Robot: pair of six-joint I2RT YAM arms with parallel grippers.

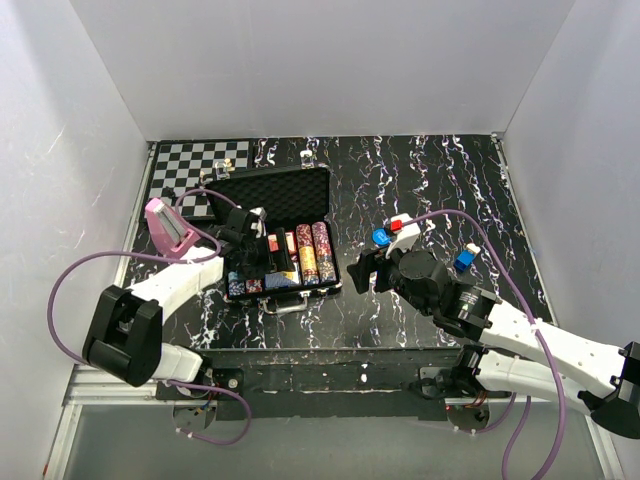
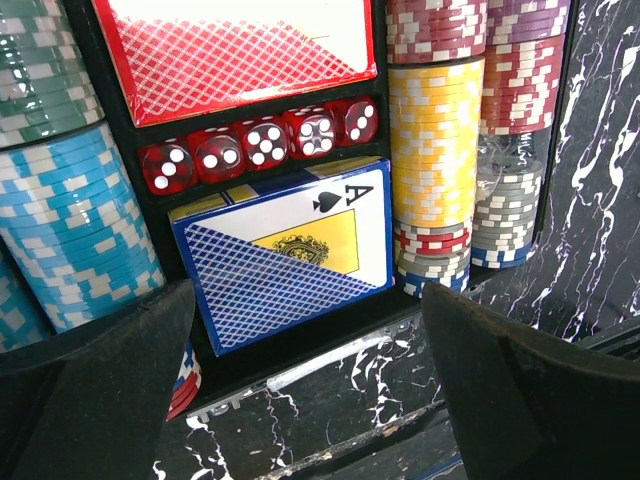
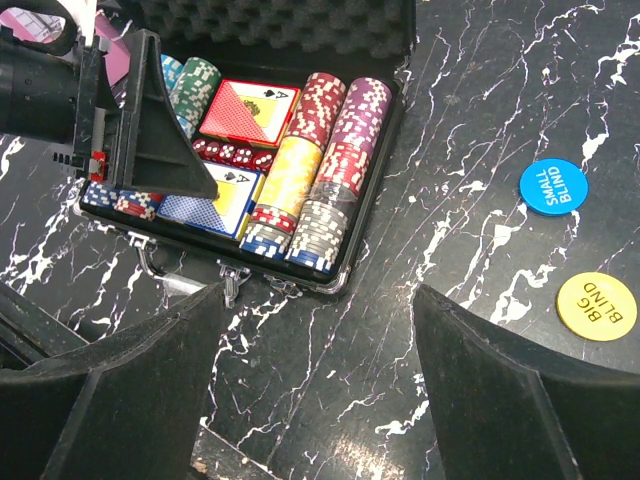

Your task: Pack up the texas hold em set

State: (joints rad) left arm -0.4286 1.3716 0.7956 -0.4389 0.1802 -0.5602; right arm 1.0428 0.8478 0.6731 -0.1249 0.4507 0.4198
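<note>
The black case of the texas hold em set (image 1: 337,272) lies open on the marbled table, its foam-lined lid (image 1: 272,193) flat behind it. Inside are rows of coloured chips (image 2: 435,140), a red deck (image 2: 240,55), a blue deck (image 2: 285,250) and a row of red dice (image 2: 260,140). My left gripper (image 2: 300,400) hangs open over the case's front edge (image 2: 330,345), nothing between its fingers. My right gripper (image 3: 315,370) stands open above bare table, right of the case's front corner (image 3: 345,285). A blue SMALL BLIND button (image 3: 553,184) and a yellow BIG BLIND button (image 3: 596,304) lie on the table outside the case.
A black-and-white chessboard (image 1: 195,170) lies at the back left. A small blue cube (image 1: 463,260) sits by the right arm. White walls enclose the table on three sides.
</note>
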